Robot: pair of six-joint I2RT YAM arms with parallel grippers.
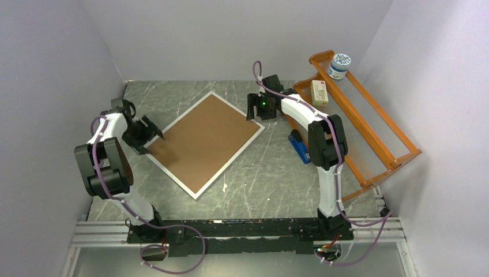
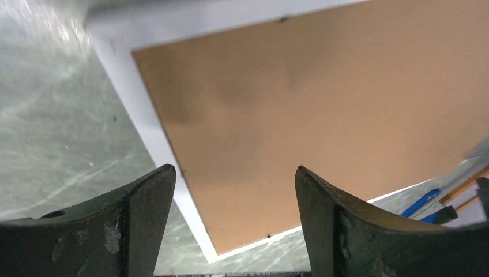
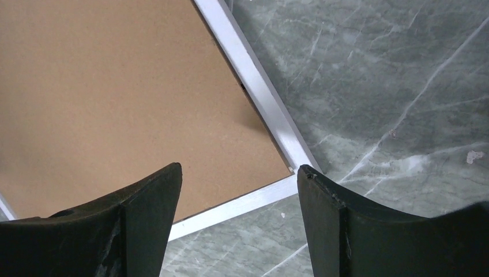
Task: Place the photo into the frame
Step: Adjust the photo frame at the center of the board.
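Left gripper spread | right gripper spread | frame flat, long axis near-left to far-right

Blurred upper rim of frame

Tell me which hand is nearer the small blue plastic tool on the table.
Right. The right hand is just beyond the blue tool; the left hand is across the white-rimmed frame, at its left edge.
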